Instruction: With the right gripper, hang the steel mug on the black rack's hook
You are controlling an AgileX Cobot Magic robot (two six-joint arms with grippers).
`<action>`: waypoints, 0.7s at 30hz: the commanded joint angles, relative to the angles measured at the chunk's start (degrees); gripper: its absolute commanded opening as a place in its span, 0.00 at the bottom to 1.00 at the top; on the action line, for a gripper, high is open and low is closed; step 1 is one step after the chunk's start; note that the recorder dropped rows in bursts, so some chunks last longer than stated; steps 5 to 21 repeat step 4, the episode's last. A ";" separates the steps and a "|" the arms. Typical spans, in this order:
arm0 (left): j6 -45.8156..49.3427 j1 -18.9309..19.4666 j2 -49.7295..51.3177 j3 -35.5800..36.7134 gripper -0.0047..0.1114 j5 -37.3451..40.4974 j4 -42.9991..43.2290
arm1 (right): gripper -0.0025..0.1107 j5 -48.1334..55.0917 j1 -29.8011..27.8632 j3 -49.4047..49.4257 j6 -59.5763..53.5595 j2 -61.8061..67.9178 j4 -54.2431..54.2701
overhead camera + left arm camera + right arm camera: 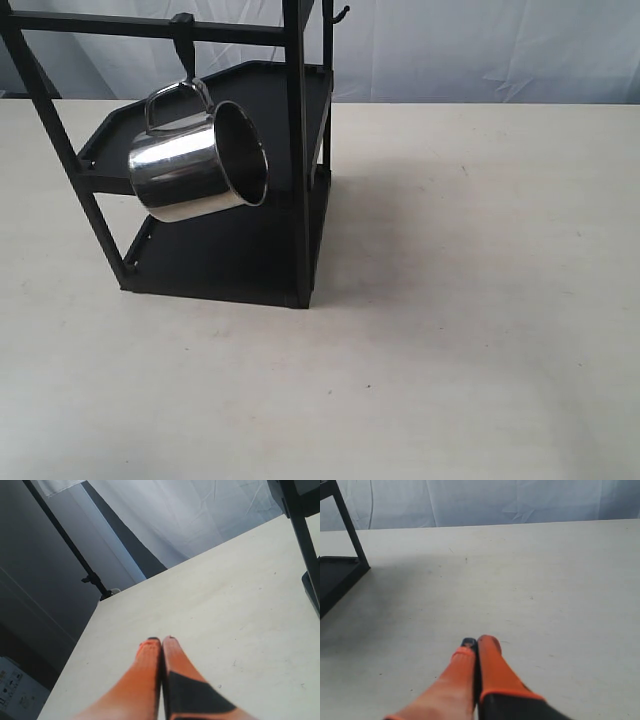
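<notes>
The steel mug [198,162] hung by its thin looped handle [172,100] from the hook [183,42] under the top bar [150,27] of the black rack [301,160], tilted so that its open mouth faced outward and to the right in the exterior view. It hung clear of both shelves, with nothing gripping it. From that I judged the hanging itself done; what I had in hand was only keeping clear and leaving the mug undisturbed.

The right gripper [474,645] had its orange pads pressed together with nothing between them. It pointed over bare table [545,580], and only a corner of the rack's lower shelf [335,577] showed at the edge of its wrist view, so I took it to be well apart from the mug. The left gripper [160,641] was likewise closed and empty, aimed across the tabletop with one rack post [305,535] off to the side.

To finish well, I reckoned I should hold both arms low and away from the rack. The mug looked lightly seated on a short peg, and its slick walls would swing at any knock to the frame. Neither arm appeared in the exterior view, which suited me.
</notes>
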 commanded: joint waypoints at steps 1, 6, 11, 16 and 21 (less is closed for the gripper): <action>-0.14 -0.07 -0.27 -0.12 0.05 -0.68 -0.05 | 0.01 -0.82 0.38 0.20 0.19 -0.24 -0.03; -0.14 -0.07 -0.27 -0.12 0.05 -0.68 -0.05 | 0.01 -0.82 0.38 0.20 0.19 -0.24 -0.03; -0.14 -0.07 -0.27 -0.12 0.05 -0.68 -0.05 | 0.01 -0.82 0.38 0.20 0.19 -0.24 -0.03; -0.14 -0.07 -0.27 -0.12 0.05 -0.68 -0.05 | 0.01 -0.82 0.38 0.20 0.19 -0.24 -0.03; -0.14 -0.07 -0.27 -0.12 0.05 -0.68 -0.05 | 0.01 -0.82 0.38 0.20 0.19 -0.24 -0.03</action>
